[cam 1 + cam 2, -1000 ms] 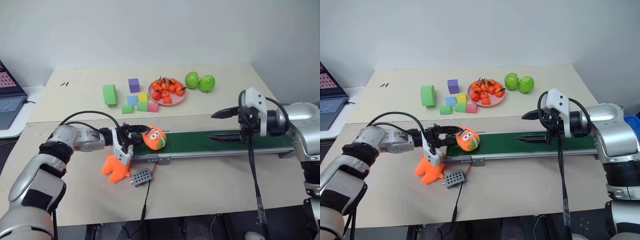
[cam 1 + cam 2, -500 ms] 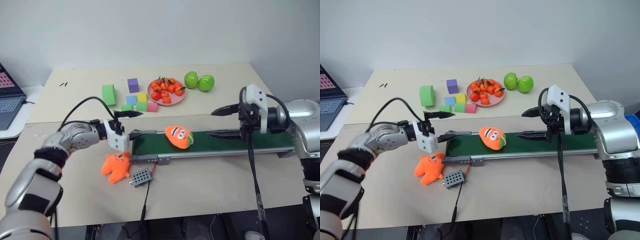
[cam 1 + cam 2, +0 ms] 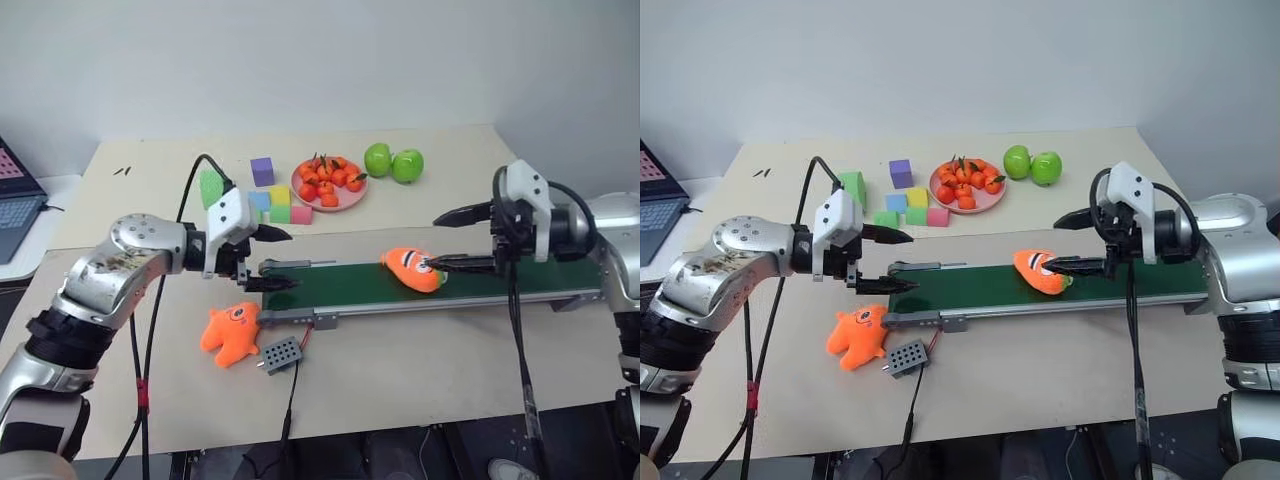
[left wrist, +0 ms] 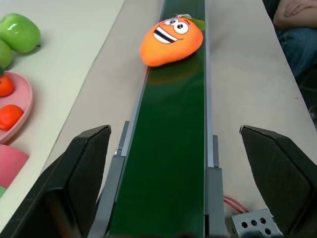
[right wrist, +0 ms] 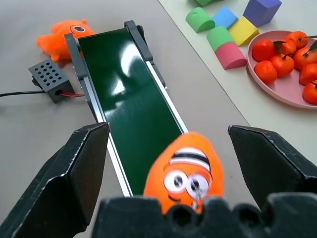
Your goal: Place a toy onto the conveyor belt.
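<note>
toy (image 3: pixel 412 269): lying on the conveyor belt (image 3: pixel 340 283), touching neither claw, well ahead of left gripper (image 3: pixel 279 258), below the spread fingers of right gripper (image 3: pixel 449 240)
left gripper: wide open, empty, hovering over the belt's near end
right gripper: open, hovering above the toy, not clamped
step: placement looks done, toy riding the belt
next: probably clear left arm off the belt; right claw either closes on toy or lifts away
clutter: star plush (image 3: pixel 230 334) and grey box (image 3: pixel 280 353) just below left gripper, off-belt

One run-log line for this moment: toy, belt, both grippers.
toy: lying on conveyor belt, free | left gripper: open, at belt's near end | right gripper: open above the toy, not closed on it
</note>
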Motion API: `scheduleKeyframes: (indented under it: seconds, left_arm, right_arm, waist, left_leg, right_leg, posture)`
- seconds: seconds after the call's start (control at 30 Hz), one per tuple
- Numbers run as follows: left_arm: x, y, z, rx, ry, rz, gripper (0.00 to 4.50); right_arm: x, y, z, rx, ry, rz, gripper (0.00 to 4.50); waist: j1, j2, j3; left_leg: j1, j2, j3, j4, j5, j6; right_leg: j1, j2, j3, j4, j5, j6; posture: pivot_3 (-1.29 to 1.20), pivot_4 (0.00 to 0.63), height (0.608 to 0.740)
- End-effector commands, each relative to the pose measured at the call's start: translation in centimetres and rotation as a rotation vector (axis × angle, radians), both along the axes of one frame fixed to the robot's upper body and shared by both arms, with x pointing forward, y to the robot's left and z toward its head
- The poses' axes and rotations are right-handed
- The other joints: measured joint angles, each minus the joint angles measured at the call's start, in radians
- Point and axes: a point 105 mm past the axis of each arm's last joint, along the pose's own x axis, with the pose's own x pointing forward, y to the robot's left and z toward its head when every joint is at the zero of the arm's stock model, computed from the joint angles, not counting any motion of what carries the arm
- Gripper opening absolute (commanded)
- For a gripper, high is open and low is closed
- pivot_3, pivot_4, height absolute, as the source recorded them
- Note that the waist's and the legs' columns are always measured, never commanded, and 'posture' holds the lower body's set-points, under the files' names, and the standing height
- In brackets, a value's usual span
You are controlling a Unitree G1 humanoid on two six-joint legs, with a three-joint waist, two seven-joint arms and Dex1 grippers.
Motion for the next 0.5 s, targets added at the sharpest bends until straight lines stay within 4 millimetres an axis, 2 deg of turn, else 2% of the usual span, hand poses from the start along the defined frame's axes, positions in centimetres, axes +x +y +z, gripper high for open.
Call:
scheduleKeyframes:
  seconds: [0.03, 0.2, 0.5]
  left_arm:
    - [0.2, -0.6, 2.6, -0.069, -0.073, 0.017, 4.46]
    - [0.5, -0.4, 2.7, -0.114, -0.031, 0.046, 4.46]
    - [0.7, -1.3, 4.1, -0.192, -0.027, 0.041, 4.46]
  right_arm:
    - [-0.6, 0.3, 2.6, 0.039, -0.088, 0.011, 4.5]
    - [-0.8, 0.5, 2.9, 0.065, -0.098, 0.009, 4.5]
    - [-1.0, 0.5, 3.2, 0.083, -0.104, -0.001, 4.5]
  waist:
    - [0.005, 0.0, 0.0]
    - [0.012, 0.0, 0.0]
    - [0.013, 0.0, 0.0]
  left_leg:
    - [0.0, 0.0, 0.0, 0.0, 0.0, 0.0]
    - [0.0, 0.0, 0.0, 0.0, 0.0, 0.0]
    - [0.0, 0.0, 0.0, 0.0, 0.0, 0.0]
  right_leg:
    - [0.0, 0.0, 0.0, 0.0, 0.0, 0.0]
    - [0.0, 0.0, 0.0, 0.0, 0.0, 0.0]
    - [0.0, 0.0, 0.0, 0.0, 0.0, 0.0]
  posture:
    - [0.0, 0.15, 0.74]
    - [0.0, 0.15, 0.74]
    - [0.0, 0.15, 0.74]
